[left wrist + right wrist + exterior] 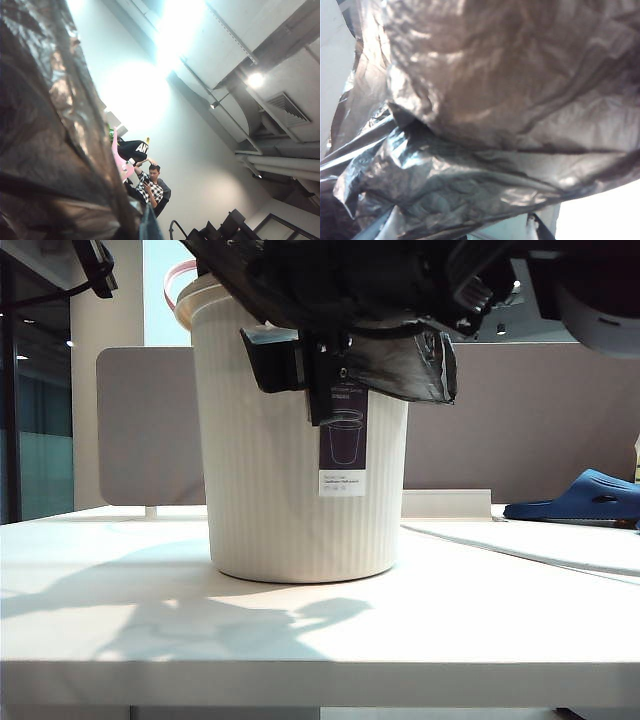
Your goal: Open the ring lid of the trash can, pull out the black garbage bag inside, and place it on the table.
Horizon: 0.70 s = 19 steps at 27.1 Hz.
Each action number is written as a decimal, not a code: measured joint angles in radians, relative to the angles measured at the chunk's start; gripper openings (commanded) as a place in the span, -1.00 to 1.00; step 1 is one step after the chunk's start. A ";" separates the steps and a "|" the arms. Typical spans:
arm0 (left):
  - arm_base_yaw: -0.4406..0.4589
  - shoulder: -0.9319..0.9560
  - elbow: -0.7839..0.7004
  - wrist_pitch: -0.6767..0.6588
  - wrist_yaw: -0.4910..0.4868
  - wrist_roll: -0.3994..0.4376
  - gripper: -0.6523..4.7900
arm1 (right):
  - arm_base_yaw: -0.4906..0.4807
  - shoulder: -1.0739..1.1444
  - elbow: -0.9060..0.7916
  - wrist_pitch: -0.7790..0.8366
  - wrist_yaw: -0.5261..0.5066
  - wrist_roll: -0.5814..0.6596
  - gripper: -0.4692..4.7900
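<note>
**Black bag bunched over can's rim**

Across the whole foreground, the white counter (120, 640), with a grey partition panel (150, 430) along its far side. Standing upright at centre, the cream ribbed trash can (260, 490), well apart from everything else on the counter. Heaped on and above its rim, the black garbage bag (340, 280), crinkled and glossy, with one flap draped down the near right of the can wall to the top of the label and no part seen touching the counter. Filling nearly all of the right wrist view and a good part of the left wrist view, the same film, close to both cameras. Left hand, up by the bag above the can: shut tight, with its fingers out of sight and any hold on the film impossible to confirm. Right hand, likewise up against the bag: spread wide, with no way to tell whether film lies between its jaws. Hanging before the rim, just left of the draped flap, dark fingers (272, 360), owner arm unclear. Far right on the counter, a blue slipper (590, 495). On the can's near face, the dark purple label (343, 445). Above the far left of the rim, a short arc of the pale-pink ring lid (178, 278), raised off the can there.
</note>
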 measured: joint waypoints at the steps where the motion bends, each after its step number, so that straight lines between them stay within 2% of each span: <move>1: 0.000 0.000 0.000 0.000 0.002 0.000 -0.78 | 0.000 0.000 0.000 0.000 0.000 0.000 0.24; 2: 0.000 0.000 0.000 0.000 0.002 0.000 -0.78 | 0.000 0.000 0.000 0.000 0.000 0.000 0.14; 8: 0.000 0.000 0.000 0.000 0.017 0.000 -0.78 | -0.017 0.000 0.008 0.000 -0.010 -0.012 0.13; 9: 0.000 0.000 0.000 0.000 0.021 0.000 -0.78 | -0.022 0.000 0.022 0.000 -0.033 -0.027 0.07; 10: 0.000 0.000 0.000 0.000 0.023 0.000 -0.78 | -0.024 0.000 0.030 0.001 -0.050 -0.040 -0.09; 13: 0.000 0.000 0.000 0.000 0.027 -0.004 -0.78 | -0.033 0.000 0.045 0.002 -0.105 -0.085 -0.15; 15: 0.000 0.000 0.000 0.000 0.028 -0.004 -0.78 | -0.037 0.000 0.046 0.002 -0.108 -0.091 -0.40; 16: 0.000 0.000 0.000 0.000 0.031 -0.004 -0.78 | -0.037 0.000 0.046 0.002 -0.109 -0.094 -0.59; 19: 0.000 0.000 0.000 0.000 0.045 -0.004 -0.78 | -0.037 0.000 0.046 0.002 -0.131 -0.110 -0.67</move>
